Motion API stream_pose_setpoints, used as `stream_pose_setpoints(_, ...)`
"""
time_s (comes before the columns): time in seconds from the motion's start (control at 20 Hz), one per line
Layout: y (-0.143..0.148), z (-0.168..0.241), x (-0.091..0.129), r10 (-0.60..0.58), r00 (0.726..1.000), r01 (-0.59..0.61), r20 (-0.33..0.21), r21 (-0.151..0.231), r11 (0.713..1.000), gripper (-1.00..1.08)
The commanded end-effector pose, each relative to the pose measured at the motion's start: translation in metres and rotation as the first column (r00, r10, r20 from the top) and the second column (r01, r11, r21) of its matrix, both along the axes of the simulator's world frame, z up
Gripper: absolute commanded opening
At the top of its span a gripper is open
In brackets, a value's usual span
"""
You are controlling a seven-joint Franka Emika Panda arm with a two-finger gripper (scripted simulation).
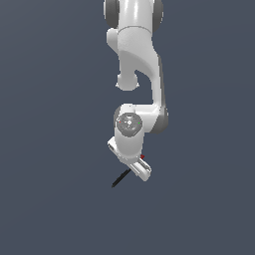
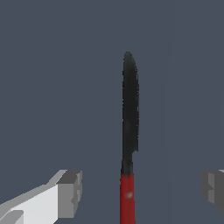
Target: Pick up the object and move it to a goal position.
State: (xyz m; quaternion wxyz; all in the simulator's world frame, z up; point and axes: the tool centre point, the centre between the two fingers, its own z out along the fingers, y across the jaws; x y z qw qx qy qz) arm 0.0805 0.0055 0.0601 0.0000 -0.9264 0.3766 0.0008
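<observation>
The end effector point(image 2: 140, 188) stands with its fingers point(image 2: 70, 192) well apart and nothing touching them. Between them lies the knife point(image 2: 130, 131), red end nearest the wrist camera, black length running away. It looks light, stiff and thin, best pinched mid-length. Farther off, the arm point(image 1: 137, 74) hangs almost straight down, wrist tilted over the knife.

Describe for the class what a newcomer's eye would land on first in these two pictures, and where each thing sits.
In the exterior view, the white arm hangs down the middle of a bare grey-blue scene, its gripper low over the thin knife, which pokes out toward the exterior view's left. In the wrist view, the knife stands out most: long and black with a short red end, lying between the two fingers, which stand apart and clear of it.
</observation>
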Motion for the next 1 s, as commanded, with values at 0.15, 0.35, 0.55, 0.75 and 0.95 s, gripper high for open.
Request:
stream_pose_setpoints(0.15,0.0,-0.002,0.001,-0.013,1.0,0.013,0.001,-0.001,1.0,1.0)
stream_pose_setpoints(0.35,0.0,-0.008,0.001,-0.014,1.0,0.014,0.001,-0.001,1.0,1.0)
stream_pose_setpoints(0.55,0.0,-0.026,0.001,-0.015,1.0,0.015,0.001,0.0,1.0,1.0)
stream_pose_setpoints(0.75,0.0,-0.046,0.0,-0.017,1.0,0.017,0.001,0.0,1.0,1.0)
stream_pose_setpoints(0.95,0.0,-0.053,0.001,-0.018,1.0,0.018,0.001,0.0,1.0,1.0)
